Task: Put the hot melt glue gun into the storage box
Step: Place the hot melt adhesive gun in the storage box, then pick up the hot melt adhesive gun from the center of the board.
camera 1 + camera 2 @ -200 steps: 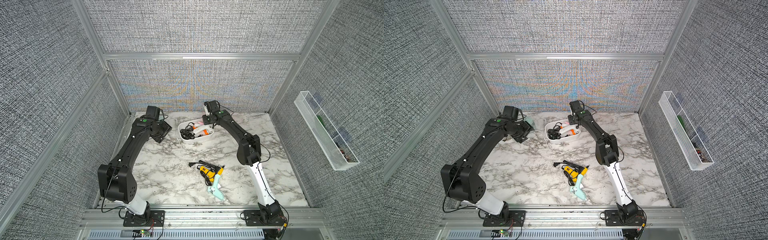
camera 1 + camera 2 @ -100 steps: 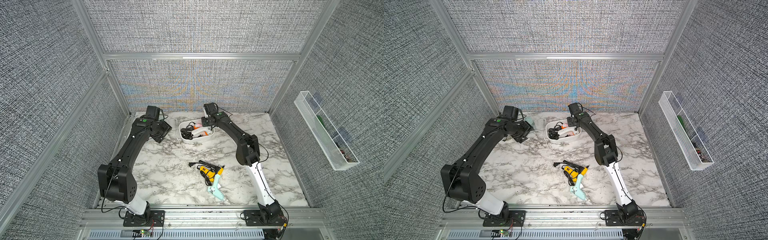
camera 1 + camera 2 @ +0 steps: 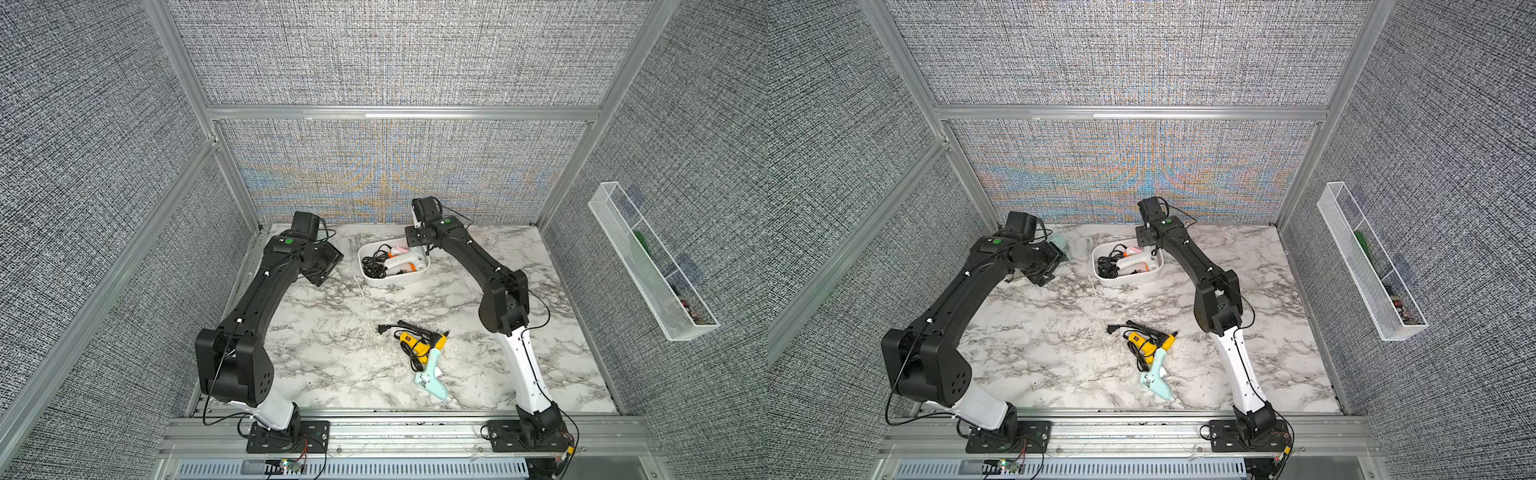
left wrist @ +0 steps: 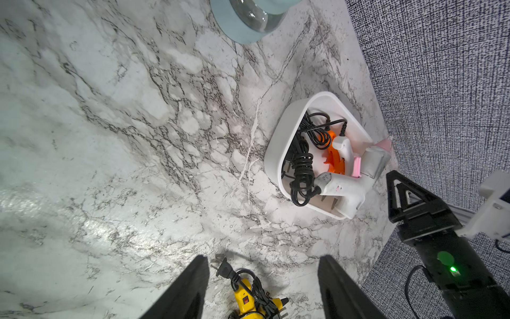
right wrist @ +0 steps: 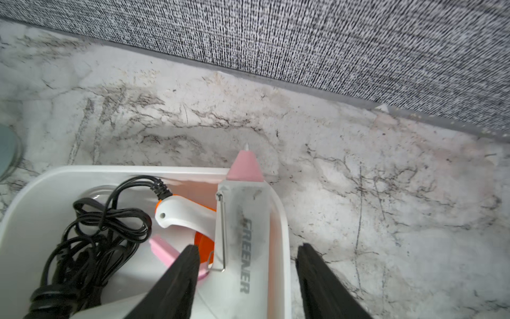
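Risking a snag on the glue gun [image 5: 242,221], propped nose-over-rim in the box [image 5: 110,169], when lifting the wide-open right tool [image 5: 248,246] clear.

My left arm [image 3: 257,299] runs from its base at 7 o'clock out toward 11, with the wrist [image 3: 320,259] turned toward 3. My left jaws stand wide apart, fingers [image 4: 187,292] gripping nothing. My right arm [image 3: 469,257] goes up from 5 o'clock, folds at the elbow [image 3: 503,303] and reaches to 12. My right jaws are tipped downward and spread, fingers [image 5: 179,279] not clamped on anything.
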`<move>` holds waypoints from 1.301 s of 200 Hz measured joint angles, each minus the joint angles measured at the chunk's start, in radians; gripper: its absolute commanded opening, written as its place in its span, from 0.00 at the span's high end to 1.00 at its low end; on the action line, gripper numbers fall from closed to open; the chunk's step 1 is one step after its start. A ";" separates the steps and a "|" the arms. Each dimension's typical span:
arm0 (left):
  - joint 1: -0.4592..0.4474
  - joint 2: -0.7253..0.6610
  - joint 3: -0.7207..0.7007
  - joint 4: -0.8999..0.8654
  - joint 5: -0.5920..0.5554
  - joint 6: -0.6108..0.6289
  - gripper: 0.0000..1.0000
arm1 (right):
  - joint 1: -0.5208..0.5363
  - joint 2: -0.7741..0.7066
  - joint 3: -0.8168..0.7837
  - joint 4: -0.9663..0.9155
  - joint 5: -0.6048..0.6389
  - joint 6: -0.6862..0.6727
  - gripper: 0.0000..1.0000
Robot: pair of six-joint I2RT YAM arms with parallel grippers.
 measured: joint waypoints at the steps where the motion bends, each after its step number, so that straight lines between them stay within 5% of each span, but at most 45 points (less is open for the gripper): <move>1: 0.000 0.000 0.000 0.000 0.000 0.000 0.32 | 0.000 -0.002 0.000 0.000 0.001 0.000 0.38; 59: -0.043 0.047 0.055 -0.052 0.029 0.098 0.32 | 0.018 -0.225 -0.157 -0.004 0.008 0.006 0.37; 100: -0.332 0.200 0.100 -0.169 0.115 0.249 0.32 | -0.050 -0.544 -0.532 0.063 0.017 0.065 0.36; 181: -0.801 0.453 0.262 -0.418 0.155 0.497 0.32 | -0.206 -0.841 -0.934 0.020 -0.036 0.140 0.36; 260: -0.874 0.696 0.576 -0.623 -0.079 0.675 0.42 | -0.319 -0.929 -1.023 0.006 -0.072 0.150 0.36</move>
